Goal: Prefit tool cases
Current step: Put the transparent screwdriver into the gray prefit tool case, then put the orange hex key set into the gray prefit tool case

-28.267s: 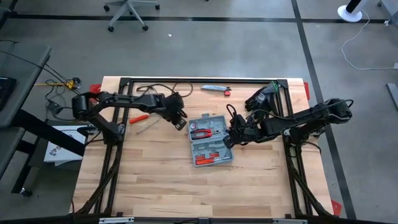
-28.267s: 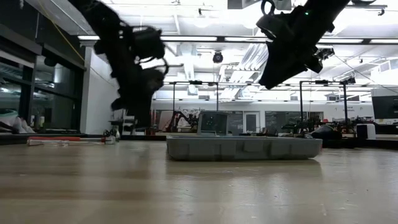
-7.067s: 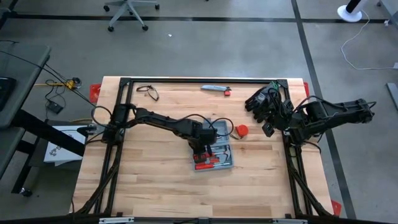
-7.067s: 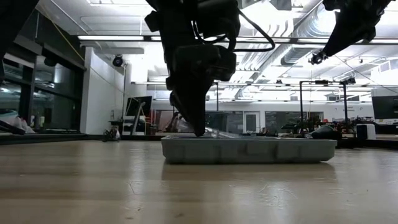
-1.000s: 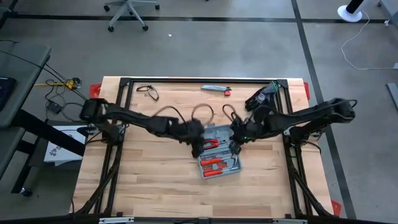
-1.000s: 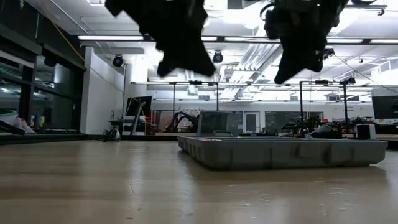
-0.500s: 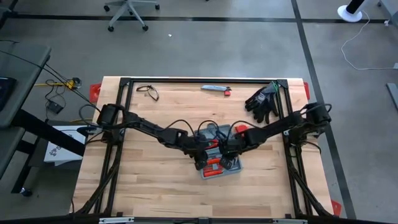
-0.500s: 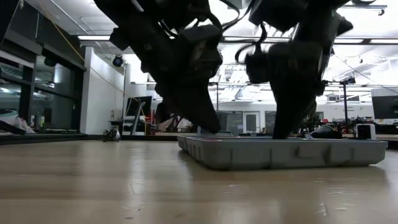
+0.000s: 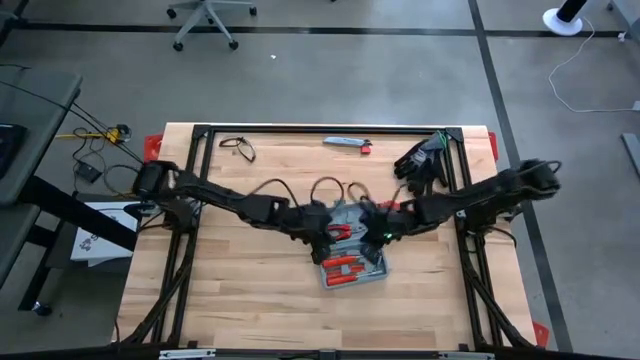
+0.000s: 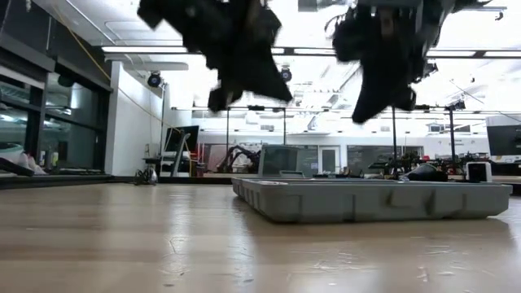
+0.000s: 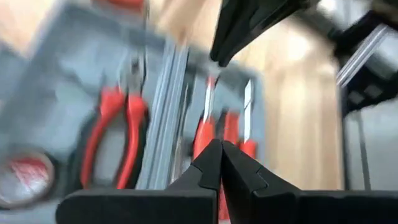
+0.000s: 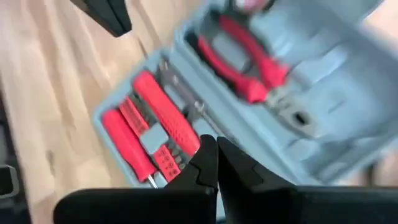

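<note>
The grey-blue tool case [image 9: 352, 252] lies open near the middle of the bench [image 9: 250, 300], red-handled tools in its recesses, where it lay half a second ago. Both hands have lifted off it since then. The left hand [image 9: 322, 237] hangs above the case's left side, fingers pressed together and empty. The right hand [image 9: 378, 232] hangs above its right side, likewise closed on nothing.

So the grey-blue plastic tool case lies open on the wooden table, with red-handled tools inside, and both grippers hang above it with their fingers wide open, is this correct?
Not quite. The grey-blue plastic tool case does lie open with red-handled tools inside, and both grippers hang above it, but the fingers are shut. The left wrist view shows the left gripper closed, and the right wrist view shows the right gripper closed too.
</note>
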{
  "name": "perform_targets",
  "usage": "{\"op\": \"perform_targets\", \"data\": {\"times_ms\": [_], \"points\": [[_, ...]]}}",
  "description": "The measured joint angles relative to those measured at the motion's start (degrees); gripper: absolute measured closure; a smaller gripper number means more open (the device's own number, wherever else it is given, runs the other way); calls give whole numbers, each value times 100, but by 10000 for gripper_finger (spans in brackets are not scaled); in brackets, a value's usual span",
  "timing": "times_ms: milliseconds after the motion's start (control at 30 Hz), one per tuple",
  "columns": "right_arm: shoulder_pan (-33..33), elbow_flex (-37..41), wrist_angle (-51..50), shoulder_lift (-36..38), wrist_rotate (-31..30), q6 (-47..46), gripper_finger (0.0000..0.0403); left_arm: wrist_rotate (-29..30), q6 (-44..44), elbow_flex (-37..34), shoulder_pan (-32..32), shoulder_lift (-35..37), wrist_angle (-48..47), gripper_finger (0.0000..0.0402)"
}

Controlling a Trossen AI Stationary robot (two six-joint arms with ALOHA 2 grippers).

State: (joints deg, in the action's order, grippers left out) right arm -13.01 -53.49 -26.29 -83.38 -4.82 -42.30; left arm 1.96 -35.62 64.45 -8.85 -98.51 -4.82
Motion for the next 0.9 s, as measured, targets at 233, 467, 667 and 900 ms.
{"op": "perform_targets", "data": {"times_ms": [233, 467, 667, 900], "points": [[144, 0, -736, 1463, -721, 111, 403, 764, 485, 0, 174, 1314, 6, 401], [367, -2, -1140, 2753, -1192, 237, 403, 2111, 1056, 4, 329, 2509, 47, 401], [415, -2, -1454, 3447, -1481, 311, 403, 3256, 1512, 7, 337, 2880, -13, 401], [415, -2, -1691, 3546, -1737, 506, 403, 3405, 1146, 4, 454, 2688, -291, 401]]}}
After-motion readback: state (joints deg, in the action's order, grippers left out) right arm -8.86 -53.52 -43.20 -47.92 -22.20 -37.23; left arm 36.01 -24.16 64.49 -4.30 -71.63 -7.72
